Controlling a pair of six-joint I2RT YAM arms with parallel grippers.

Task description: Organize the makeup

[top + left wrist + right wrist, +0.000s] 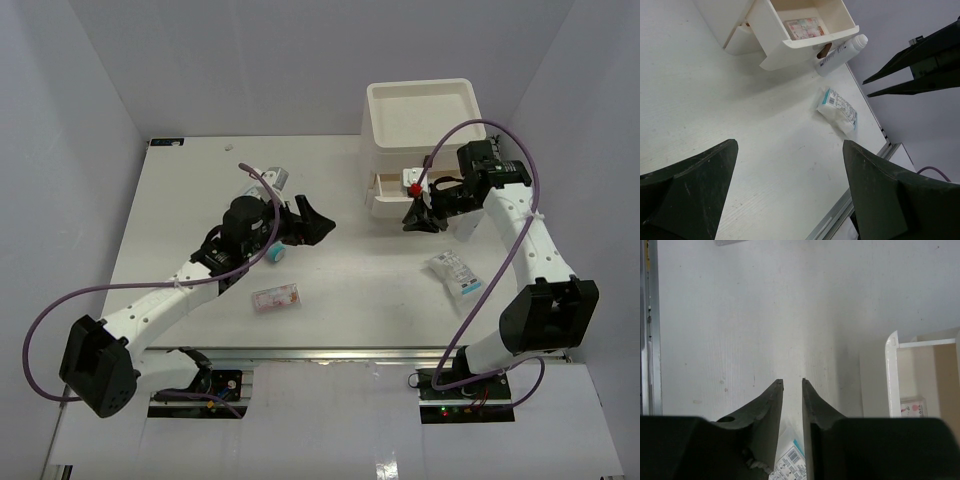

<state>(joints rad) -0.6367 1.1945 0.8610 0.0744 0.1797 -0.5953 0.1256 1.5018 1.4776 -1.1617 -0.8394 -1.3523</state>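
My left gripper (314,225) is open wide and empty over mid-table; it also shows in its wrist view (790,145). A pink tube with a teal cap (277,254) lies under the left wrist. A pink-and-white sachet (276,297) lies near the front. A clear blue-and-white packet (455,273) lies front right (838,109). Another sachet (804,27) lies in the open drawer (388,190). My right gripper (420,218) hovers in front of that drawer, jaws nearly together with nothing between them (792,382). No tan sponges are in view.
The white three-drawer box (420,120) stands at the back right. A white tube with blue print (842,51) lies beside the drawer. A small pale item (275,178) lies behind the left gripper. The table's metal front edge (350,353) runs along the near side.
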